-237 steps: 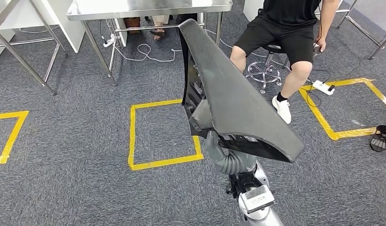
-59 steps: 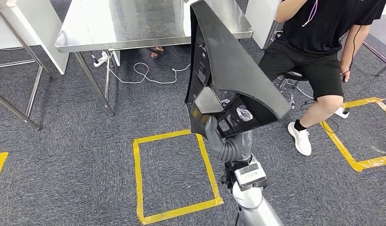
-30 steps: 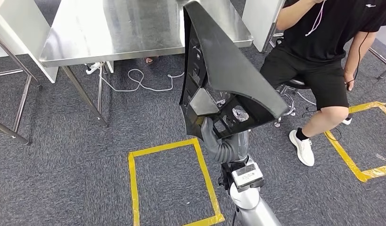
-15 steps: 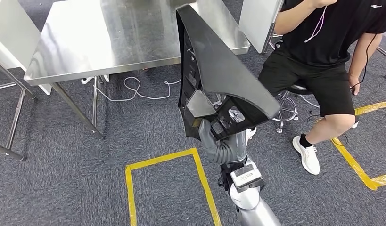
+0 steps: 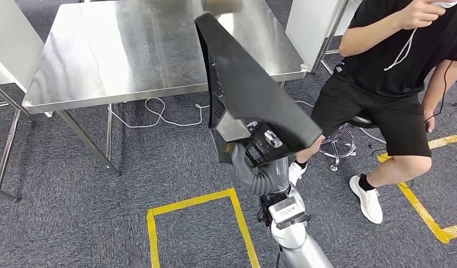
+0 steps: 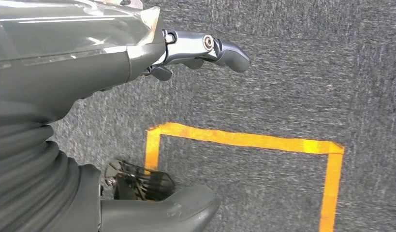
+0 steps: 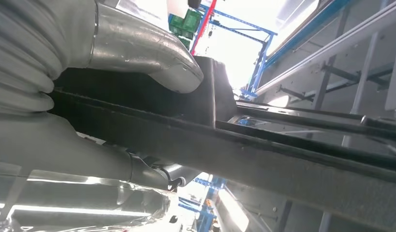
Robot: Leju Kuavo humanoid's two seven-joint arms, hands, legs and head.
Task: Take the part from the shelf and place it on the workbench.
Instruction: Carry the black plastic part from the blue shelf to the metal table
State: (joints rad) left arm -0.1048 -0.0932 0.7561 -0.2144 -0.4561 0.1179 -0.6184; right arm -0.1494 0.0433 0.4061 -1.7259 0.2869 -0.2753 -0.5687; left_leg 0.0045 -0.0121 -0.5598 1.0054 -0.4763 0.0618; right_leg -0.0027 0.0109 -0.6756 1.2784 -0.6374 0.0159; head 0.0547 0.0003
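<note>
While held, part [image 5: 254, 95] between workbench [image 5: 131, 50] and seated person [image 5: 393, 78].

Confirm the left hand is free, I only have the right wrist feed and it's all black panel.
Observer: Yes. The left hand hangs over grey carpet beside a yellow tape square, fingers apart, holding nothing.
Operator: Where's the workbench relative to the part?
Observer: The steel workbench is straight ahead in the head view; the top of the black part already overlaps its near edge in the picture.
Operator: Anyone close?
Observer: A person in black shorts sits on a stool at the bench's right corner, close beside the part.
Operator: Where does the right hand have it?
Observer: The right hand grips the part's lower end, so the part stands up tilted toward the bench.
</note>
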